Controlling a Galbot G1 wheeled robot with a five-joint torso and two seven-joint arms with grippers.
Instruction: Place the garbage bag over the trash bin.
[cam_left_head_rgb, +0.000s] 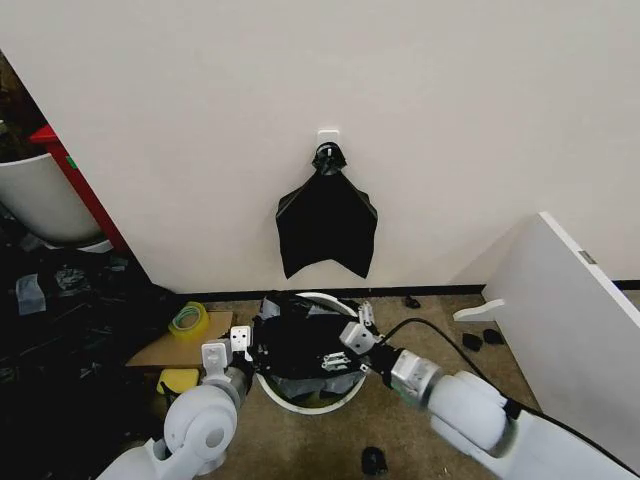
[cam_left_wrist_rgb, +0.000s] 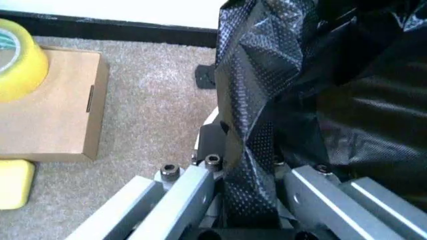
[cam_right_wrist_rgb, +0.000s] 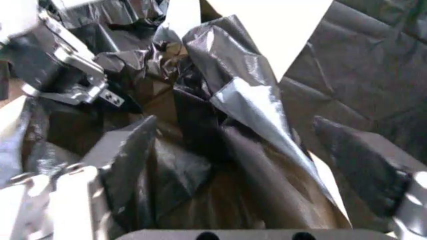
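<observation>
Carpeted floor by a white wall holds the trash bin (cam_left_head_rgb: 305, 398), the garbage bag (cam_left_head_rgb: 300, 345) bunched over its mouth. Left gripper (cam_left_wrist_rgb: 250, 172) clamps a fold at the bin's rim; right gripper (cam_right_wrist_rgb: 257, 150), jaws apart, straddles another. Spreading is underway; next, stretch the hem around the rim.

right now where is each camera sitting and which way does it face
Head view: high on the robot, looking forward and down at the garbage bag over the trash bin by the wall; both arms show.
Left wrist view: on the left arm, facing along the left hand, shut on a bag fold, carpet and cardboard box beyond.
Right wrist view: on the right arm, facing into the bag, right hand open.
All share the bag.
</observation>
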